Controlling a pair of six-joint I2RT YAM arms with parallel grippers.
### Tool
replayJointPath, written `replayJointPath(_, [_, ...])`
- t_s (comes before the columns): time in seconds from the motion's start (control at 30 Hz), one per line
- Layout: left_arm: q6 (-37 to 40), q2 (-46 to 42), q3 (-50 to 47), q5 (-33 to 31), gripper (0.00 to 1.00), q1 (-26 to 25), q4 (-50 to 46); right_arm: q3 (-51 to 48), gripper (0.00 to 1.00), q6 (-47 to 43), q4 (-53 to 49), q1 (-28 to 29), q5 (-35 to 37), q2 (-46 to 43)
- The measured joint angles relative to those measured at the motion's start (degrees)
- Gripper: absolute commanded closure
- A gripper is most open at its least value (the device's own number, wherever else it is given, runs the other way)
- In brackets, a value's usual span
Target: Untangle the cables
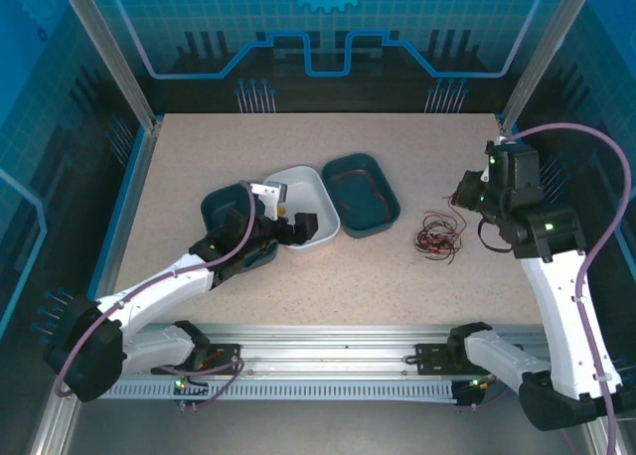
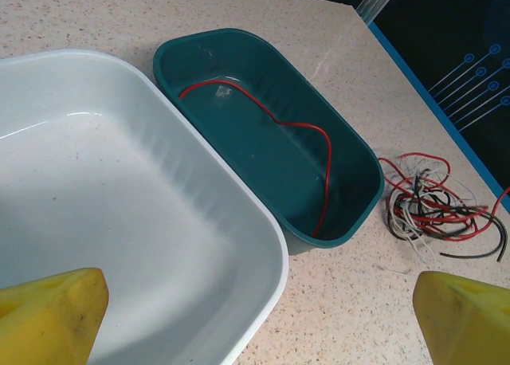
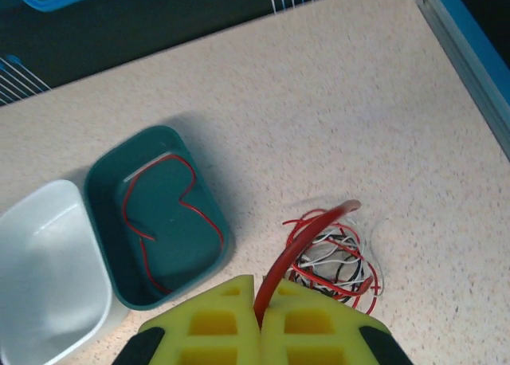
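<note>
A tangle of red, black and whitish cables (image 1: 437, 236) lies on the table right of the tubs, also in the left wrist view (image 2: 434, 209) and the right wrist view (image 3: 331, 263). My right gripper (image 3: 260, 309) is shut on a red cable (image 3: 307, 233) that arcs up from the jaws over the tangle; from above, this gripper (image 1: 467, 192) hangs just right of the pile. One red cable (image 2: 307, 126) lies alone in the teal tub (image 2: 239, 82). My left gripper (image 2: 255, 321) is open over the white tub (image 2: 267, 237), holding nothing.
The white tub (image 1: 298, 173) and teal tub (image 1: 384, 221) stand side by side mid-table. Another teal tub (image 1: 215, 209) sits left of them, partly under the left arm. Blue-edged walls bound the table; bare table surface lies in front of the tubs.
</note>
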Motion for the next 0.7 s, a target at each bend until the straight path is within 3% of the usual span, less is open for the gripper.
replayJointPath(0.7, [-0.02, -0.02, 0.00, 0.02, 0.01, 0.00, 0.26, 23.32, 1.00, -8.50, -7.37, 0.07, 0.70, 4.79])
